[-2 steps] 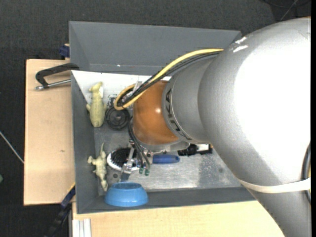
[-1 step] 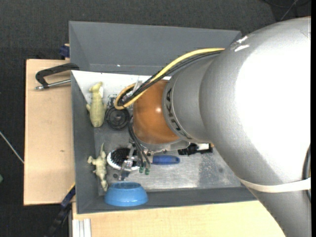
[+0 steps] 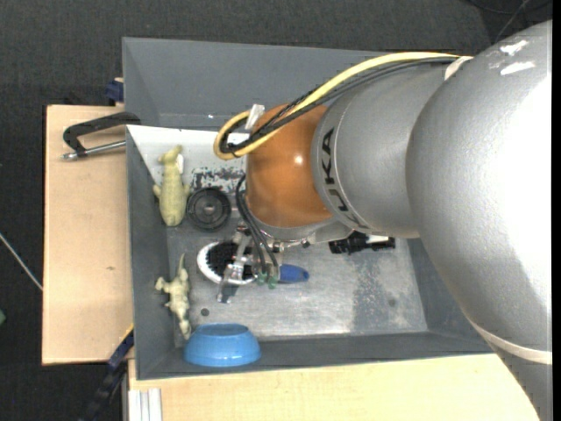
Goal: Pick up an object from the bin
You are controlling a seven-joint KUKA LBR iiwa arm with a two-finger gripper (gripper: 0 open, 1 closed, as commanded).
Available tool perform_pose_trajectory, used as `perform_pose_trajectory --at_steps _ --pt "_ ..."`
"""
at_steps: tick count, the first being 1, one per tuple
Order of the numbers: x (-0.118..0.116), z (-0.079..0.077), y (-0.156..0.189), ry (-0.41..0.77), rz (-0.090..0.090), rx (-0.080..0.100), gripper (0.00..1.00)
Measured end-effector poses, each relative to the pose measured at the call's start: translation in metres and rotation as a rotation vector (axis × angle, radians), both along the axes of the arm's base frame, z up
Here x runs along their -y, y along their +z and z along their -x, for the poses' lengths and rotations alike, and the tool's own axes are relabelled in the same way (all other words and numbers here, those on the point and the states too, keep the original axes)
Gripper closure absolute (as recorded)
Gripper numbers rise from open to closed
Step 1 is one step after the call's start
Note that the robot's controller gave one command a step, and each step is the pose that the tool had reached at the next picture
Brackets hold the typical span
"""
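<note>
The pincer (image 3: 240, 268) is hanging low over one round black-and-white thing (image 3: 213, 259), which is lying just at its left and partly under it, and I cannot tell whether it is standing wide or narrow. Two pale yellow toys are lying to its left, the upper toy animal (image 3: 171, 188) beside one black ring-shaped piece (image 3: 209, 209), the lower toy animal (image 3: 178, 302) further down. One blue bowl (image 3: 222, 346) is sitting below it, one small blue piece (image 3: 292, 275) is lying just to its right, and one black stick-like thing (image 3: 361, 243) is lying farther right.
</note>
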State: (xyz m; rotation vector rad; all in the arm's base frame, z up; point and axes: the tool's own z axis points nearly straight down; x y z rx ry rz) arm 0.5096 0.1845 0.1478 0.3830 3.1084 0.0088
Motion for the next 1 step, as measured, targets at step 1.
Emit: perform_pose_trajectory --at_steps 1 --pt "-0.0007 -0.0005 0.0003 0.002 0.003 -0.006 1.00"
